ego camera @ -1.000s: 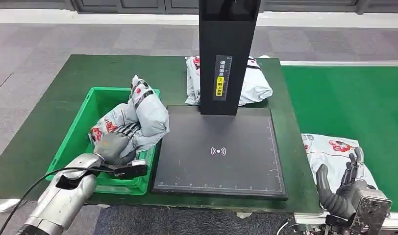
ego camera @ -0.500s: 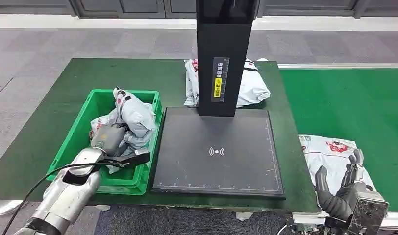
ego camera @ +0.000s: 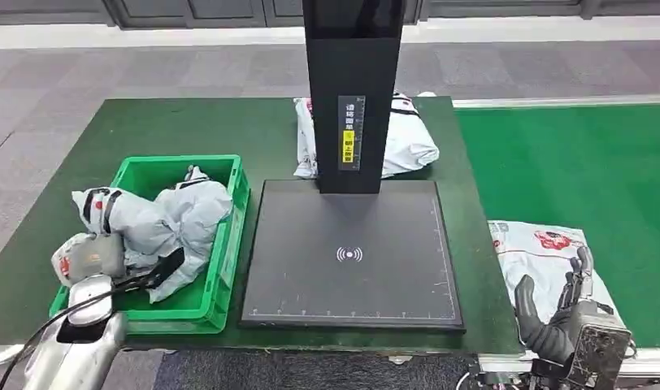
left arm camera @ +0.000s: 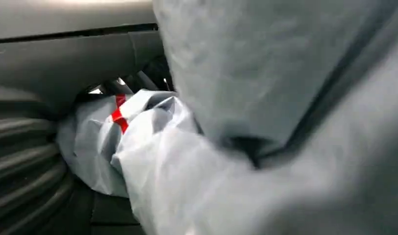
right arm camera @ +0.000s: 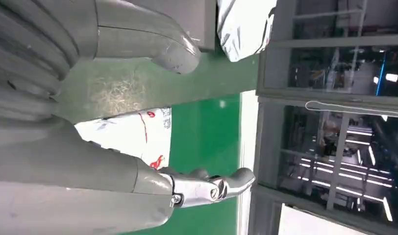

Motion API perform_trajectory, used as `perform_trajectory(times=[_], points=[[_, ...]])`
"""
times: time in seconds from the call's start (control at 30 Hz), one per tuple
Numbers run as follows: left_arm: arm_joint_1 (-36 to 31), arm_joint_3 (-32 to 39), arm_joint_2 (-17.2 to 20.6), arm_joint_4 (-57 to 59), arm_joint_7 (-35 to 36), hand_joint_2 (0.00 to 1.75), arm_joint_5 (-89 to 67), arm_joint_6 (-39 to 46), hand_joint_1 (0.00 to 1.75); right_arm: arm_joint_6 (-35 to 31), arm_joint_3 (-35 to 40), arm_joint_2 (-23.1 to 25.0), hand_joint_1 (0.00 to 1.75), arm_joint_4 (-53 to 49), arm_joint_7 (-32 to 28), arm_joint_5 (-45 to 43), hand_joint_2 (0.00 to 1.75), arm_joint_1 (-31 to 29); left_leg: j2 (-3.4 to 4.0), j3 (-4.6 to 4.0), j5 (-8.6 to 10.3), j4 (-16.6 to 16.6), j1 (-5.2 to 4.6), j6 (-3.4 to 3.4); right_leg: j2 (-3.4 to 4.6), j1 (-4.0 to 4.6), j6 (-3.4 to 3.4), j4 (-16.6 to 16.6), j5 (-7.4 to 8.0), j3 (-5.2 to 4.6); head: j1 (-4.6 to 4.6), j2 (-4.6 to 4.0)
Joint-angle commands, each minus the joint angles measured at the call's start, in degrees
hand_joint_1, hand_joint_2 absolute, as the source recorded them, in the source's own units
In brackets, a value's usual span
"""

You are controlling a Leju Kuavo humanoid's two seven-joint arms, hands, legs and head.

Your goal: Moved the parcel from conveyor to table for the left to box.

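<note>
My left hand point(ego camera: 88, 258) holds a crumpled grey parcel point(ego camera: 160, 221) low in the green bin point(ego camera: 229, 244), with the parcel's end hanging over the bin's left rim. The left wrist view shows that grey parcel point(left arm camera: 285, 98) pressed close against the hand point(left arm camera: 25, 147). A white parcel with red print point(ego camera: 542, 253) lies flat on the green conveyor point(ego camera: 570, 162). My right hand point(ego camera: 564, 315) is at that parcel's near end, fingers apart and holding nothing. The same white parcel point(right arm camera: 133, 132) appears between thumb and fingers in the right wrist view.
A black scanner plate point(ego camera: 351, 276) with a tall black column point(ego camera: 351, 89) fills the middle of the green table point(ego camera: 188, 126). Another grey-white parcel point(ego camera: 412, 146) lies behind the column. The floor drops off beyond the table's far and left edges.
My left hand has swung left, carrying the grey parcel from the bin's right side to its left rim. The camera has shifted a little. The right hand has barely moved.
</note>
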Motion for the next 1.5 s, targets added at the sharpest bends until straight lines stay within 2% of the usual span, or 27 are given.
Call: perform_trajectory(times=[0.03,0.07,0.13,0.23,0.33,0.4,0.43,0.47,0.53,0.57,0.6,0.63,0.73,0.93,1.13,1.17,1.43,1.5], points=[[5.5,8.1,-1.6,-6.8,2.8,1.75,-3.0,0.8,0.0,-0.8,1.4,0.4,0.0,3.4,0.5,-0.1,1.75,-2.4,0.15,-0.08,-0.06,0.0,0.05,0.07,0.1,0.06,0.03,-0.1,0.01,-0.15,0.0,0.0],[5.3,7.6,-1.6,-6.8,2.4,0.0,-3.0,1.7,0.0,-0.8,1.4,0.3,0.0,3.3,0.5,-0.1,1.75,-2.3,0.09,-0.05,-0.04,-0.1,0.11,0.08,0.03,0.12,0.03,-0.1,0.01,-0.17,0.0,-0.02],[4.7,6.1,-1.8,-6.8,2.2,0.0,-3.0,2.9,0.0,-0.8,1.4,0.2,0.0,3.4,0.4,-0.2,1.75,-2.0,-0.04,0.18,0.0,-0.1,0.17,0.11,-0.13,0.18,0.04,-0.2,0.01,-0.27,0.0,-0.02],[3.4,1.3,-0.7,-7.8,2.2,0.0,-3.0,6.3,0.0,-0.9,1.5,0.1,0.0,3.9,0.0,-0.5,1.75,-2.1,-0.32,0.13,0.05,-0.1,0.17,0.09,-0.39,0.18,0.05,-0.2,-0.02,-0.25,0.0,-0.02],[2.6,0.3,-0.7,-8.1,2.2,0.0,-3.0,7.3,0.0,-1.0,1.6,0.0,0.0,4.1,-0.2,-0.6,1.75,-2.2,-0.5,0.02,0.07,0.0,0.16,0.06,-0.53,0.17,0.06,-0.1,-0.03,-0.28,0.0,0.0],[1.4,0.9,-2.1,-8.5,-1.9,0.0,-3.0,13.3,0.0,-1.3,1.5,0.0,0.0,4.3,-0.4,-0.9,1.75,-2.2,-0.56,-0.03,0.13,0.0,0.19,0.1,-0.61,0.2,0.08,-0.2,0.02,-0.29,0.0,0.0],[0.7,-0.5,-1.6,-8.7,-3.1,0.0,-3.0,16.9,0.0,-1.4,1.6,-0.1,0.0,4.4,-0.6,-1.2,1.75,-2.2,-0.58,-0.03,0.1,0.0,0.15,0.07,-0.61,0.15,0.07,-0.1,-0.03,-0.3,0.0,-0.02],[0.0,-0.9,-2.4,-9.3,-5.8,0.0,-3.0,18.2,0.0,-1.5,1.8,-0.3,0.0,4.8,-0.8,-1.4,1.75,-2.4,-0.63,-0.08,0.16,0.0,0.18,0.11,-0.69,0.18,0.09,-0.2,0.03,-0.3,0.0,0.0],[-0.4,-0.5,-3.3,-9.8,-6.9,0.0,-2.1,17.8,0.0,-1.8,1.8,-0.4,0.0,5.1,-0.9,-1.5,1.75,-2.6,-0.62,-0.1,0.12,0.1,0.17,0.07,-0.68,0.17,0.06,-0.1,-0.03,-0.34,0.0,-0.02],[-1.0,-4.0,-0.4,-9.8,-8.5,0.0,-3.0,22.3,0.0,-1.8,2.0,-0.6,0.0,5.2,-1.1,-1.8,1.75,-2.5,-0.74,-0.15,0.16,0.1,0.18,0.12,-0.8,0.19,0.09,-0.1,0.0,-0.33,0.02,0.0],[-0.9,-4.4,-1.4,-10.1,-9.0,0.0,-1.7,23.3,0.0,-1.8,2.1,-0.7,0.0,5.5,-1.3,-2.0,1.75,-2.6,-0.65,-0.1,0.13,0.1,0.18,0.11,-0.72,0.19,0.08,-0.1,-0.01,-0.3,0.0,-0.02],[-1.6,-2.8,-3.2,-10.0,-13.9,0.0,2.1,24.0,0.0,-2.3,2.1,-0.7,0.0,5.4,-1.5,-2.3,1.75,-2.4,-0.66,-0.11,0.17,0.1,0.18,0.13,-0.75,0.19,0.09,-0.2,0.02,-0.3,0.0,-0.02],[-3.5,-2.4,-5.2,-9.6,-16.9,0.0,3.1,24.0,0.0,-2.8,2.0,-0.9,0.0,5.1,-1.9,-2.9,1.75,-1.8,-0.69,-0.08,0.14,0.1,0.15,0.1,-0.74,0.15,0.09,-0.1,-0.01,-0.26,0.0,0.0],[-4.7,-2.8,-5.1,-8.3,-20.5,0.0,8.0,25.3,0.0,-2.6,1.5,-0.5,0.0,4.3,-2.1,-3.1,1.75,-0.8,-0.79,-0.09,0.19,0.1,0.16,0.14,-0.83,0.16,0.12,-0.2,0.04,-0.23,0.02,0.0],[-4.7,-2.8,-5.1,-8.3,-20.5,0.0,8.0,25.3,0.0,-2.6,1.5,-0.5,0.0,4.3,-2.1,-3.1,1.75,-0.8,-0.74,-0.07,0.18,0.1,0.15,0.14,-0.78,0.16,0.1,-0.2,0.03,-0.26,0.0,0.0],[-4.4,-2.2,-6.4,-10.2,-27.8,0.0,20.5,32.3,0.0,-2.9,1.4,-0.8,0.0,4.8,-1.9,-2.8,1.75,-0.9,-0.69,-0.05,0.13,0.1,0.13,0.1,-0.71,0.14,0.1,-0.1,-0.01,-0.27,0.0,0.0],[-4.3,-2.2,-6.3,-11.9,-27.7,0.0,20.8,31.4,0.0,-2.9,1.1,-0.8,0.0,5.3,-1.9,-2.8,1.75,-1.1,-0.62,-0.04,0.08,0.2,0.12,0.07,-0.61,0.12,0.08,-0.1,-0.04,-0.28,0.0,0.0],[-3.2,-1.8,-7.9,-14.9,-36.0,0.0,38.0,29.5,0.0,-3.0,0.2,-2.0,0.0,7.6,0.6,-0.5,1.75,-2.2,-0.62,-0.06,0.09,0.2,0.13,0.08,-0.63,0.13,0.08,-0.1,-0.03,-0.29,0.02,0.0]])
